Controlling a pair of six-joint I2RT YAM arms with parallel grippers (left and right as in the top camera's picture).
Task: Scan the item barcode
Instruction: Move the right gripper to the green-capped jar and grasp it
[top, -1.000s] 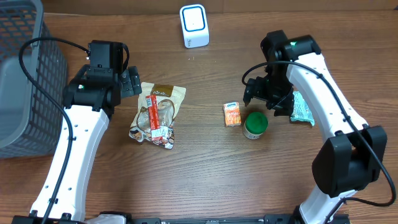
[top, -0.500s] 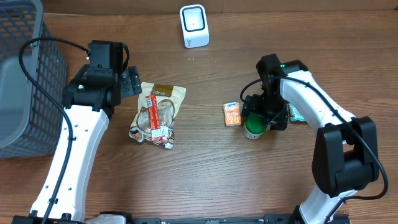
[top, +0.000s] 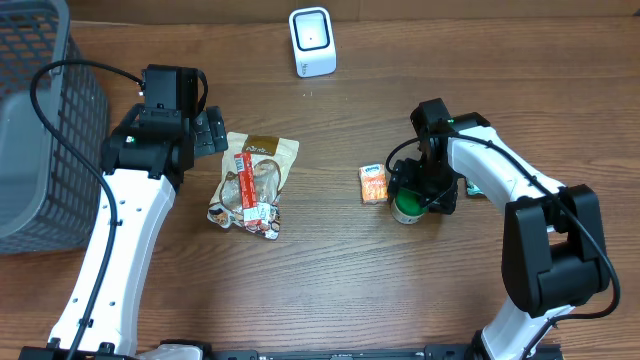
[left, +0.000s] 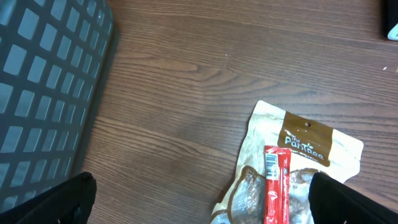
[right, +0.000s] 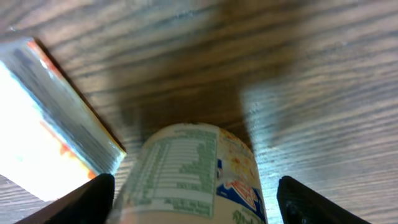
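Note:
A small cup (top: 406, 210) with a green lid stands right of the table's middle. My right gripper (top: 425, 190) is down over it, open. In the right wrist view the cup (right: 193, 174) shows its white label with green print, and it stands between my right gripper's (right: 196, 202) dark fingers with a gap on each side. An orange box (top: 373, 184) lies just left of the cup. The white scanner (top: 312, 41) stands at the back centre. My left gripper (top: 205, 132) hangs open over the left edge of a snack bag (top: 256, 185).
A grey mesh basket (top: 40, 110) fills the back left corner. A teal packet (top: 478, 186) lies right of the cup, partly under the right arm. In the left wrist view a red stick pack (left: 277, 186) lies on the snack bag (left: 305, 149).
My right gripper has come down and toward the front from beside the teal packet to straddle the cup, and its jaws have narrowed slightly. The left arm has not moved.

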